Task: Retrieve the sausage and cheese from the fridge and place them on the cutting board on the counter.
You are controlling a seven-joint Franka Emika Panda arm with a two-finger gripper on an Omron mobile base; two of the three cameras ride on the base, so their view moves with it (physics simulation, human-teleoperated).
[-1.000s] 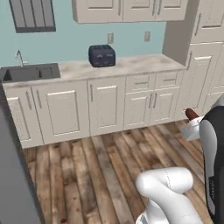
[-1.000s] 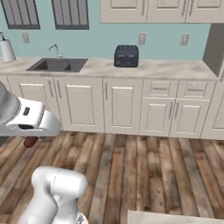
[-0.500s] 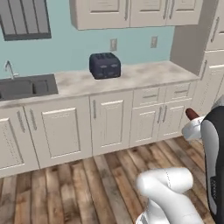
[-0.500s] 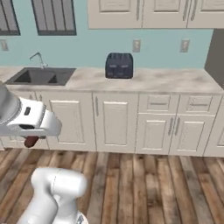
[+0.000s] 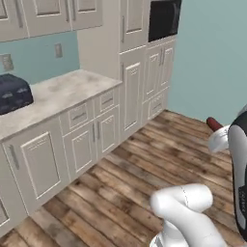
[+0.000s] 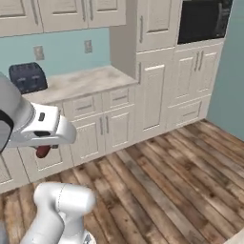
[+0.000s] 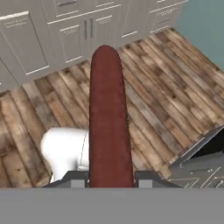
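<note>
Sausage (image 7: 109,118) clamped in pincer (image 7: 108,177) at frame centre, out of fridge; cutting board placement and cheese retrieval left.

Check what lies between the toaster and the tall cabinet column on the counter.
Bare marbled counter between the toaster and the tall cabinet column, per the right base view.

One short red-brown sausage with rounded ends (image 7: 109,118) is visible. One dark blue-black toaster (image 6: 27,77) sits on one beige marbled counter (image 6: 81,82). One black built-in oven (image 6: 204,20) shows.
</note>
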